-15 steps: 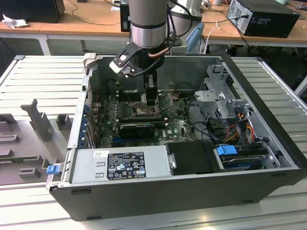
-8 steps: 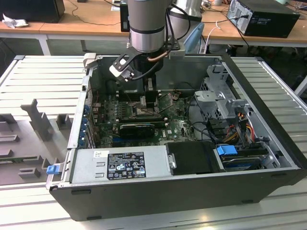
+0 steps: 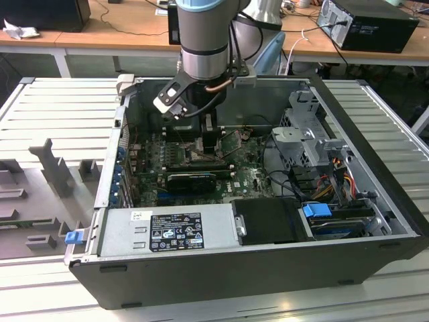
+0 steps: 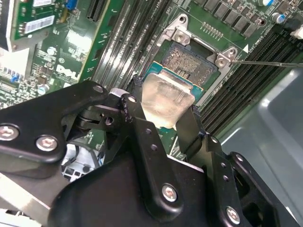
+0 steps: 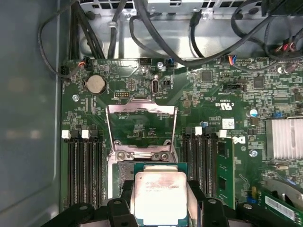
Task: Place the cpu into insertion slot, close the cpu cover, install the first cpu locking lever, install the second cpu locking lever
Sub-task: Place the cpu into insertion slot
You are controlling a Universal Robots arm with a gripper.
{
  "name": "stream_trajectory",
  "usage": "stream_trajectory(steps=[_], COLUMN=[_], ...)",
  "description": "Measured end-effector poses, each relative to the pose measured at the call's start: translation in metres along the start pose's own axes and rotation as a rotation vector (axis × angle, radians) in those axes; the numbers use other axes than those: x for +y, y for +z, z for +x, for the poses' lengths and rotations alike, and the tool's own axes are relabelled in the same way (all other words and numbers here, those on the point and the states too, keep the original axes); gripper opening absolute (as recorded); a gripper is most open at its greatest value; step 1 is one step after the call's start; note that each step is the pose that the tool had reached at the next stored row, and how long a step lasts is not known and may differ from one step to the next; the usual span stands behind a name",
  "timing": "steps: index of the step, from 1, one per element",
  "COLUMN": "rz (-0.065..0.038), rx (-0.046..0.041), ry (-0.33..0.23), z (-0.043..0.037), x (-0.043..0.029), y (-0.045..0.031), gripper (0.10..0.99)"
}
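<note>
Silvery cpu [image 5: 160,195] sits clamped by its edges between the 2 black fingers [image 4: 187,130] of the gripper [image 4: 162,108], just above the insertion slot [image 4: 191,66]. The cpu cover [image 5: 141,109] is swung open. In the exterior view, the gripper [image 3: 201,142] reaches into the computer case [image 3: 268,268] at upper centre.

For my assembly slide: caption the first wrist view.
Black end effector grips the silvery square cpu at the dark square insertion slot; the hinged silver cpu cover is open on the green motherboard.
</note>
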State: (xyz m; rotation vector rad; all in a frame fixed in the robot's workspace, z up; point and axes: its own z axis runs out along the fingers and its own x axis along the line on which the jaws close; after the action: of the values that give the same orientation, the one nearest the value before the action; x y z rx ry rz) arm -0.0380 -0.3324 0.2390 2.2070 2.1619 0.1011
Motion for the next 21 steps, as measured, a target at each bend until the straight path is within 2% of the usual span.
stream_trajectory(steps=[7, 9, 12, 15, 21], rz=[0.000, 0.000, 0.000, 0.000, 0.000], rx=[0.0030, 0.0028, 0.0031, 0.0029, 0.0033], ry=[-0.019, -0.020, -0.020, -0.020, -0.020], z=[0.0033, 0.0049, 0.0086, 0.0099, 0.0122], x=[-0.0087, -0.0094, -0.0105, -0.0110, -0.0115], y=[0.0102, 0.0124, 0.0228, 0.0286, 0.0346], gripper=[0.529, 0.529, 0.529, 0.529, 0.529])
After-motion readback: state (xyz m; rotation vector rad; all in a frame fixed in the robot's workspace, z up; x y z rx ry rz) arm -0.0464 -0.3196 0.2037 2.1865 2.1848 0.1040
